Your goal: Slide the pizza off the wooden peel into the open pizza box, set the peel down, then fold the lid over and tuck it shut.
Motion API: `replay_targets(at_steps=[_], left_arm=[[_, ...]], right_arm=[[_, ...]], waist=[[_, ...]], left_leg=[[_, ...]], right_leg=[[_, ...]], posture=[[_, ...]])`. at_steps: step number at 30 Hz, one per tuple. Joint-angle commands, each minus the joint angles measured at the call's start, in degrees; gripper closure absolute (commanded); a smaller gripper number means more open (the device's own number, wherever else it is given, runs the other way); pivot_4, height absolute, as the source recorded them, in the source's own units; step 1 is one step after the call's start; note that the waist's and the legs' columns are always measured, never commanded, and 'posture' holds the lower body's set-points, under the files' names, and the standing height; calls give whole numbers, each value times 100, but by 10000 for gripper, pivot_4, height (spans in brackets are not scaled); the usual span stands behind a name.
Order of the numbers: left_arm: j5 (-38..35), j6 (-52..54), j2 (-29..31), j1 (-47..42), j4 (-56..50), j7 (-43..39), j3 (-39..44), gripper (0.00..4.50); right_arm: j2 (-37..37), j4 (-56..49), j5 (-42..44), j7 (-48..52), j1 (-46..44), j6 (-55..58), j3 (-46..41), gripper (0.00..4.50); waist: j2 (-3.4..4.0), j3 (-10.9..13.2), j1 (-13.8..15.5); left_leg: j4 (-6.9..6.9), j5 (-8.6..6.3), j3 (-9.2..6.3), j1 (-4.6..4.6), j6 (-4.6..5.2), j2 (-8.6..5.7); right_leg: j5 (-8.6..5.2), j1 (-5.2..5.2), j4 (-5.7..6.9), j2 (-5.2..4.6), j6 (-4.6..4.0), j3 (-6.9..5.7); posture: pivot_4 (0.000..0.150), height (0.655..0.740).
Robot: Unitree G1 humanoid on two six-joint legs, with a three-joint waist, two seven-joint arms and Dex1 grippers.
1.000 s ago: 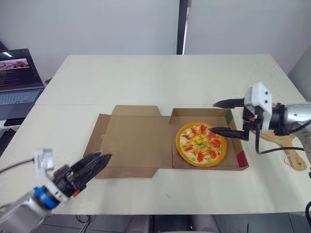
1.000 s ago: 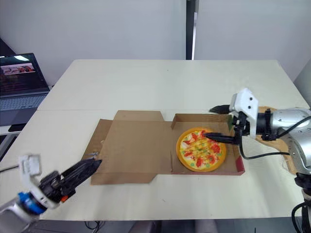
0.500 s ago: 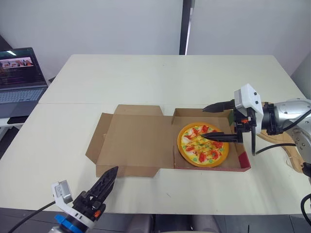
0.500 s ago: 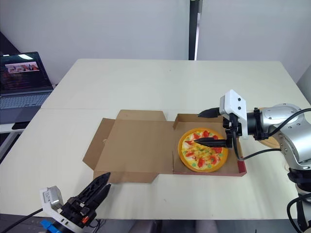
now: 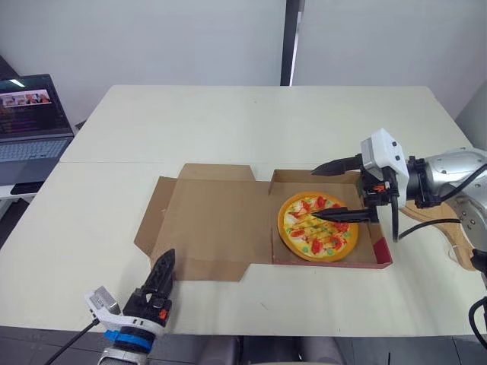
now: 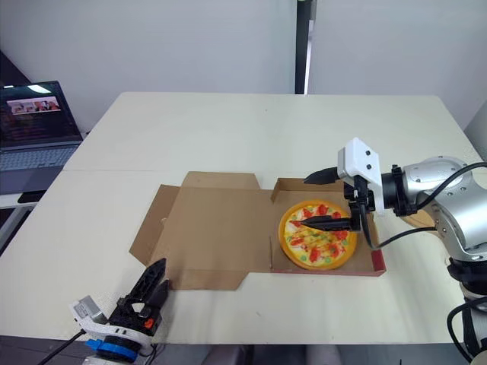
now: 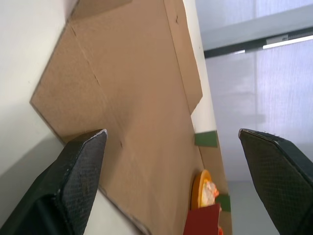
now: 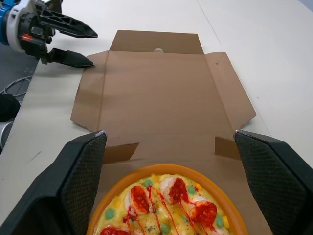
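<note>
The pizza [image 5: 317, 226], orange-rimmed with red toppings, lies in the tray of the brown pizza box [image 5: 378, 253]. The box lid [image 5: 213, 217] is spread flat on the table to the tray's left. My right gripper [image 5: 313, 195] hovers open over the pizza, one finger above the tray's back wall and the other over the toppings. The wooden peel [image 5: 449, 228] rests on the table behind my right wrist, partly hidden. My left gripper [image 6: 156, 268] is open at the table's front edge, pointing at the lid's front left corner [image 7: 49, 105] without touching it.
An open laptop [image 5: 30, 114] sits at the far left beyond the table. A seam [image 5: 114, 163] runs across the cream table behind the box. In the right wrist view, the left gripper [image 8: 93, 49] shows beyond the lid [image 8: 156, 93].
My left gripper swung from the left side to the table's front edge and now points up at the lid's corner. My right gripper moved left, further over the pizza. The camera also shifted.
</note>
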Motion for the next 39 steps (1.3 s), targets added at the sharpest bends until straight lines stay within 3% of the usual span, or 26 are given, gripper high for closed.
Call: replay_targets(at_steps=[1, 9, 17, 25, 30, 39], left_arm=[[-23, 12, -74, 490, -383, -37, -192, 0], [-205, -126, 46, 1102, -478, -302, -72, 0], [112, -297, 110, 40, 75, 183, -107, 0], [244, -428, -67, -419, 307, 332, -99, 0], [310, -425, -143, -321, 279, 320, -117, 10748], [352, -388, -52, -390, 377, 219, -82, 39768]], right_arm=[[-45, -62, 86, 102, -157, -30, -51, 490], [-4, -129, 275, 166, -239, 197, -23, 490], [104, -83, 216, 146, -317, 137, 69, 490], [112, -82, 197, 117, -324, 125, 65, 490], [131, -55, 181, 97, -352, 112, 78, 0], [188, -80, 203, 21, -364, 136, 85, 0]], waist=[[-2, 1, -7], [-12, 8, -6], [-13, 8, 0], [-8, 6, 5], [-9, 6, 5], [-8, 6, 3]], left_leg=[[-1, 0, 0, 0, 1, 0], [-2, -12, 0, -2, 21, 7], [-1, -11, -4, -2, 18, 8], [-4, -1, -5, 1, 1, 9], [-5, -1, -5, 0, 0, 9], [-8, -1, -5, -8, 1, 8]], right_leg=[[0, 0, -4, 0, 0, 1], [-2, 3, -15, 6, 3, -2], [0, 9, -23, 10, 2, -5], [1, 15, -32, 10, 2, -6], [1, 15, -37, 10, 2, -6], [5, 16, -61, 9, 8, -6]], posture=[[1500, 7400], [1500, 7400], [1500, 7400], [1500, 7400], [1500, 7400], [1500, 7400]])
